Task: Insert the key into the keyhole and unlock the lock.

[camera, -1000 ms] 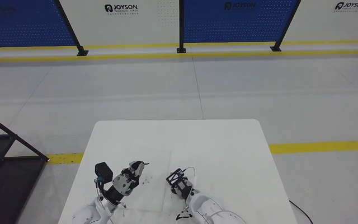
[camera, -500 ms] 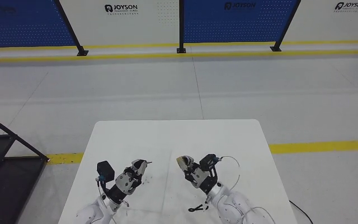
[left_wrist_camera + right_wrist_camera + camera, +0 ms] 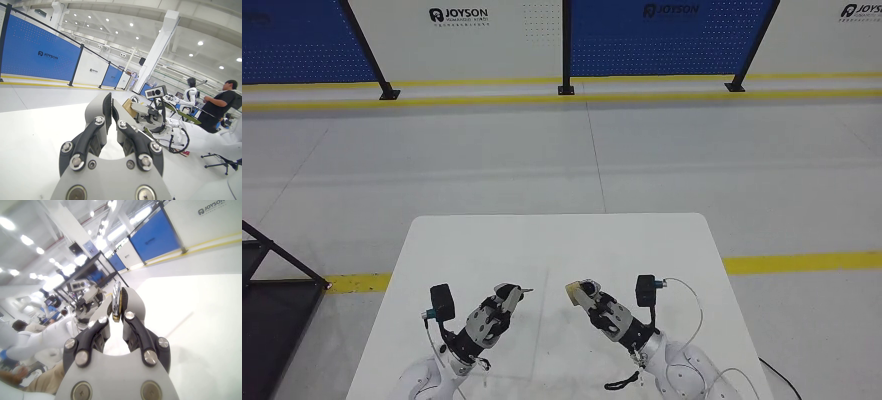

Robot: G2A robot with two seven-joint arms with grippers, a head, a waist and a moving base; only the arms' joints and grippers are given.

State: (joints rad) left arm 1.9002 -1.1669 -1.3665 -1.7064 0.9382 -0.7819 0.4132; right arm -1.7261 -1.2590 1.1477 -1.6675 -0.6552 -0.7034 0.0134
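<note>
My left gripper [image 3: 514, 293] hovers over the near left part of the white table [image 3: 642, 250], shut on a thin metal key [image 3: 527, 291] whose tip pokes out toward the right. In the left wrist view its black pads [image 3: 108, 106] press together and hide the key. A hand's width to the right, my right gripper [image 3: 582, 292] is shut on a brass padlock [image 3: 575, 290]. The padlock's silver shackle [image 3: 115, 295] stands up between the right gripper [image 3: 118, 302] fingers. From the left wrist view the padlock [image 3: 128, 107] faces the left gripper [image 3: 110, 103], a small gap away.
The table stretches bare ahead of both grippers to its far edge. A black rack [image 3: 267, 265] stands off the table's left side. Blue and white barrier panels [image 3: 662, 35] line the floor far behind.
The right gripper has risen and swung right and forward with the padlock, turning it toward the left gripper. The left gripper has shifted slightly right with the key.
</note>
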